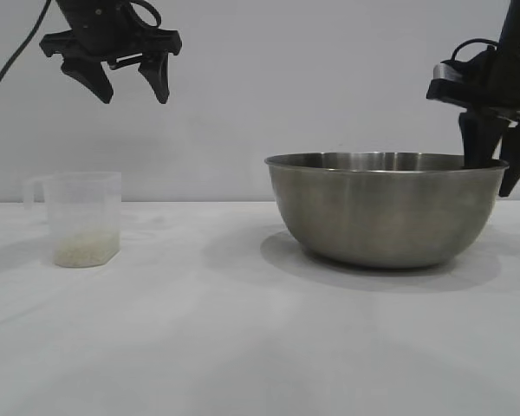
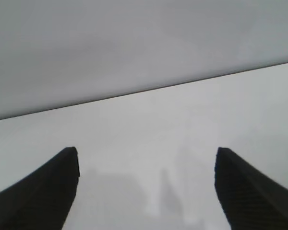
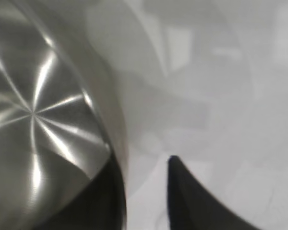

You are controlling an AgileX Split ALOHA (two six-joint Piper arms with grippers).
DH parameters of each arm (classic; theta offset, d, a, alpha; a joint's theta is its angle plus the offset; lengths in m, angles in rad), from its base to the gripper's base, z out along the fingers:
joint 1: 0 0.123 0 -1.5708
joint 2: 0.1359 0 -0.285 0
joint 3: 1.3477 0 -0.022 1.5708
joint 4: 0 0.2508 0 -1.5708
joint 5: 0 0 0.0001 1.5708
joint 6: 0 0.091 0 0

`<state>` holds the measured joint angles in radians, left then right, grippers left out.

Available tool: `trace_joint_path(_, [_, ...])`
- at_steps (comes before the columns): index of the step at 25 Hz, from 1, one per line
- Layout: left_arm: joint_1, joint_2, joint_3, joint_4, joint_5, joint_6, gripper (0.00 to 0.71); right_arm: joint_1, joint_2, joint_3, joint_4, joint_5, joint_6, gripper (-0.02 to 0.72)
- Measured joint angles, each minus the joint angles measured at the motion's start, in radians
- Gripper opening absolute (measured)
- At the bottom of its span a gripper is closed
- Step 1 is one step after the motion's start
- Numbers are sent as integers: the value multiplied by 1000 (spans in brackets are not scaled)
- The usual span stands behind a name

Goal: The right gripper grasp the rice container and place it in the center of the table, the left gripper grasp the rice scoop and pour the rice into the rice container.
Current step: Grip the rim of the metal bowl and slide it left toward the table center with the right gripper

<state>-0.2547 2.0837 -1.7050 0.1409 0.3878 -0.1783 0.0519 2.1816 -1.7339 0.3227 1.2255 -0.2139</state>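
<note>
The rice container [image 1: 386, 212], a wide steel bowl, sits on the white surface [image 1: 243, 347] toward the right. The right hand [image 1: 496, 165] straddles its right rim, one finger inside the bowl and one outside, still open around the thin wall; the right wrist view shows the rim between the two fingers. Well apart at the left stands the rice scoop [image 1: 82, 217], a translucent cup holding a shallow layer of rice [image 1: 85, 250]. The left hand [image 1: 126, 82] hangs high above the scoop, fingers spread wide, holding nothing
</note>
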Motion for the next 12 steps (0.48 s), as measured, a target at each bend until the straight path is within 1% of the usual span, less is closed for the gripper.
trace_joint_path(2, [0, 0, 0, 0, 0, 0, 559, 12, 0, 0, 4, -2, -4, 0])
trace_joint_path(6, [0, 0, 0, 0, 0, 0, 559, 74, 0, 0, 11, -8, -9, 0])
trace_joint_path(9, [0, 0, 0, 0, 0, 0, 559, 119, 0, 0, 29, -8, -9, 0])
trace_joint_path(12, [0, 0, 0, 0, 0, 0, 559, 137, 0, 0, 48, -8, -3, 0])
